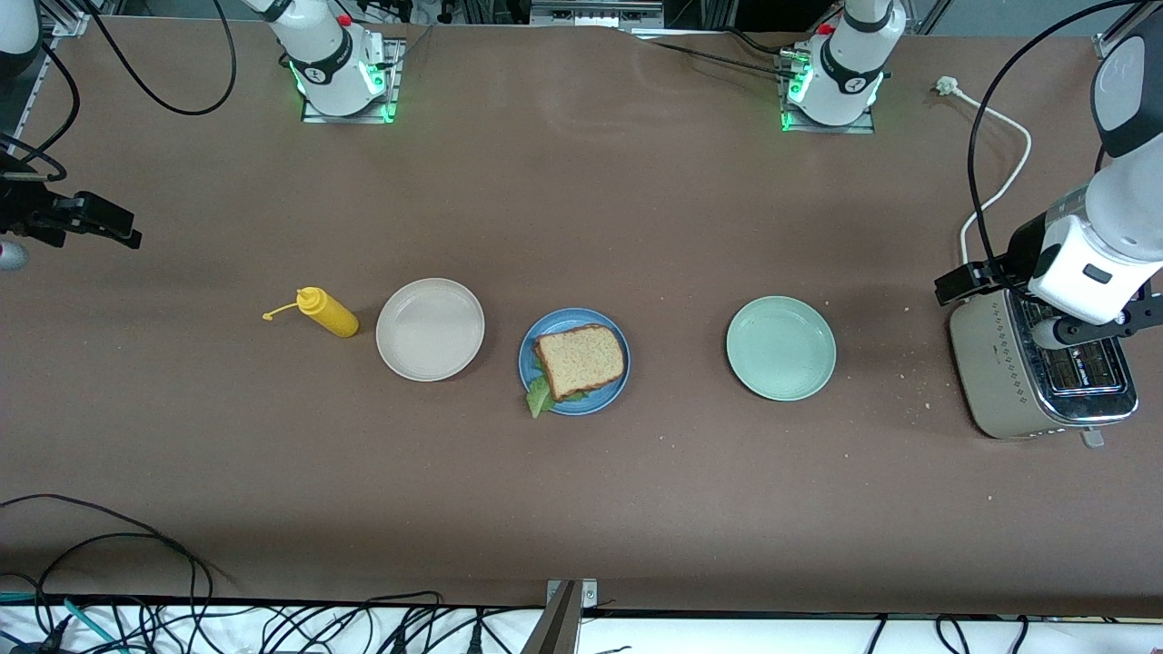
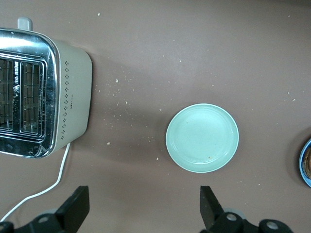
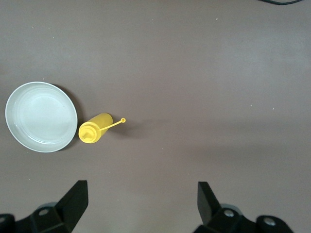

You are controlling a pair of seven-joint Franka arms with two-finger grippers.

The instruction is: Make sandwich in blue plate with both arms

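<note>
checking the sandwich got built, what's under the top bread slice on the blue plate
A ruffled green lettuce leaf pokes out from under the square brown speckled bread slice on the round blue plate. Whether a second slice lies beneath is hidden.

A yellow squeeze bottle (image 1: 329,313) lay on its side on the brown table (image 1: 581,509), its nozzle tip pointing to nine o'clock in the front view. Just beside it, at its three o'clock, sat an empty beige plate (image 1: 430,329). Well apart, toward the left arm's end of the table, a pale green plate (image 1: 780,348) stood empty too, crumbs (image 1: 916,400) scattered near it. At that plate's three o'clock stood a silver toaster (image 1: 1008,381), its white cord (image 1: 999,173) trailing off toward twelve o'clock. Dark cables (image 1: 109,554) looped at the table's nearest edge.
</note>
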